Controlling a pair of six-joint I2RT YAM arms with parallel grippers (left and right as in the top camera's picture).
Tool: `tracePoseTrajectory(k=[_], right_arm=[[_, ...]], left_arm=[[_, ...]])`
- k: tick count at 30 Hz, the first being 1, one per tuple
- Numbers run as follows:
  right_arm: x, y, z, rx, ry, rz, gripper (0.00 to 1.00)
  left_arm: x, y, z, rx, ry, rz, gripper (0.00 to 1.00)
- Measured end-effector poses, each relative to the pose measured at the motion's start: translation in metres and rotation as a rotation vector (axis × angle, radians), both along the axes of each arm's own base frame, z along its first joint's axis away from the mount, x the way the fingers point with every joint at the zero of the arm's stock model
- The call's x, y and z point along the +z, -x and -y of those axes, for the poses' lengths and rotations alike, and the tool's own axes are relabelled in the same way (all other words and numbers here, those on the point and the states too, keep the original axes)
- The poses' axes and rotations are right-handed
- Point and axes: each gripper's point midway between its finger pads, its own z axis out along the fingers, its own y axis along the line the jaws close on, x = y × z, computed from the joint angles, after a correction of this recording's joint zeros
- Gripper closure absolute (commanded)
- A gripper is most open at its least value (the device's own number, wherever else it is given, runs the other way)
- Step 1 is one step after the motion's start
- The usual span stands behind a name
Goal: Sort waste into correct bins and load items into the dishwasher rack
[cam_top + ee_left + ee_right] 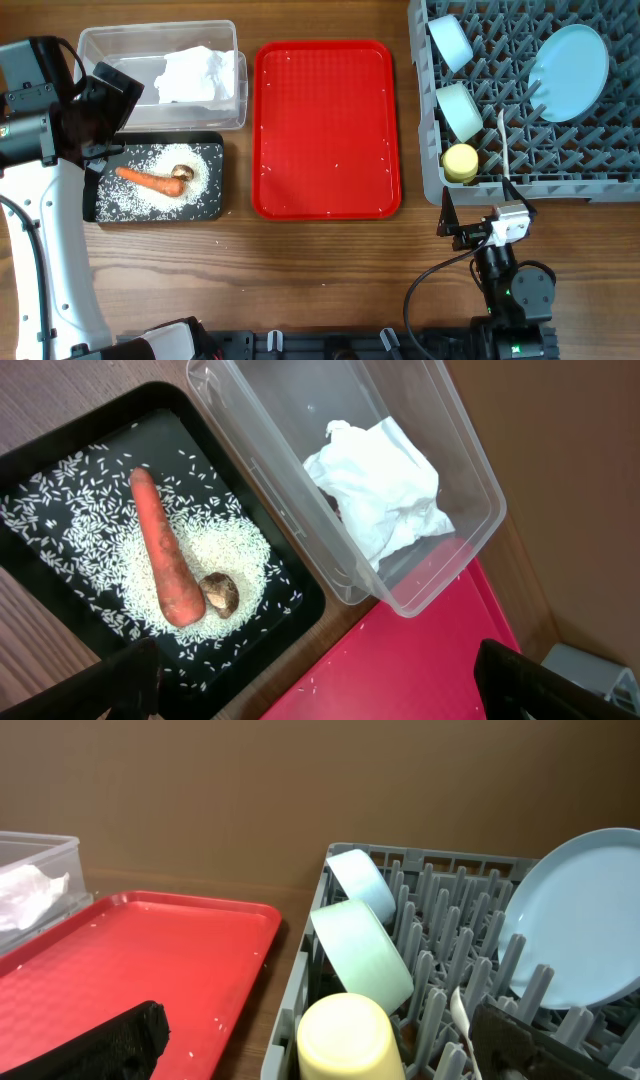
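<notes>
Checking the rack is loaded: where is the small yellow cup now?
In the overhead view the yellow cup sits in the dishwasher rack's lower-left corner, just below the pale-green bowl and right of the red tray.

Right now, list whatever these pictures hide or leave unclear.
- Overhead: the left arm covers part of the black tray at its left end.
- Left wrist: a dark patch behind the napkin in the clear tub, mostly covered, unidentifiable.
- Right wrist: only the tip of the spoon shows among pegs.
- Overhead: white specks on the red tray, too small to name.
- Overhead: the rack is cut off by the top and right edges.
</notes>
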Motion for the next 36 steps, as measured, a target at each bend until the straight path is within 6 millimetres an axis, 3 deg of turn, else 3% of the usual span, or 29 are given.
tracePoseTrajectory(k=[6,9,10,12,15,17,19,22,24,25,29,33,36], right_arm=[[0.000,0.000,0.000,0.000,0.000,0.000,0.00],[0.000,0.000,0.000,0.000,0.000,0.000,0.00],[0.000,0.000,0.000,0.000,0.000,0.000,0.00],[0.000,0.000,0.000,0.000,0.000,0.000,0.00],[0.000,0.000,0.000,0.000,0.000,-0.001,0.00],[-0.001,0.000,0.000,0.000,0.000,-0.003,0.00],[-0.001,0.000,0.000,0.000,0.000,-0.005,0.00],[-0.001,0.000,0.000,0.000,0.000,-0.006,0.00],[-0.001,0.000,0.000,0.000,0.000,-0.005,0.00],[-0.002,0.000,0.000,0.000,0.000,-0.006,0.00],[-0.002,0.000,0.000,0.000,0.000,-0.006,0.00],[-0.002,0.000,0.000,0.000,0.000,-0.007,0.00],[-0.001,0.000,0.000,0.000,0.000,-0.006,0.00]], left_arm=[[0.000,0.000,0.001,-0.003,-0.001,0.001,0.00],[0.010,0.001,0.018,-0.049,-0.012,0.027,0.00],[0.024,0.005,0.037,-0.103,-0.021,0.068,0.00],[0.045,0.017,0.056,-0.164,-0.049,0.128,0.00],[0.071,0.039,0.064,-0.186,-0.078,0.222,0.00],[0.056,0.051,0.063,-0.183,-0.086,0.222,0.00],[0.023,0.049,0.057,-0.160,-0.104,0.263,0.00],[-0.013,0.043,0.049,-0.144,-0.160,0.463,0.00],[-0.021,0.050,0.056,-0.215,-0.233,0.632,0.00],[-0.022,0.056,0.059,-0.246,-0.292,0.750,0.00],[-0.068,0.087,0.062,-0.276,-0.374,0.803,0.00],[-0.069,0.098,0.061,-0.282,-0.445,0.881,0.00],[-0.081,0.101,0.062,-0.289,-0.465,0.893,0.00]])
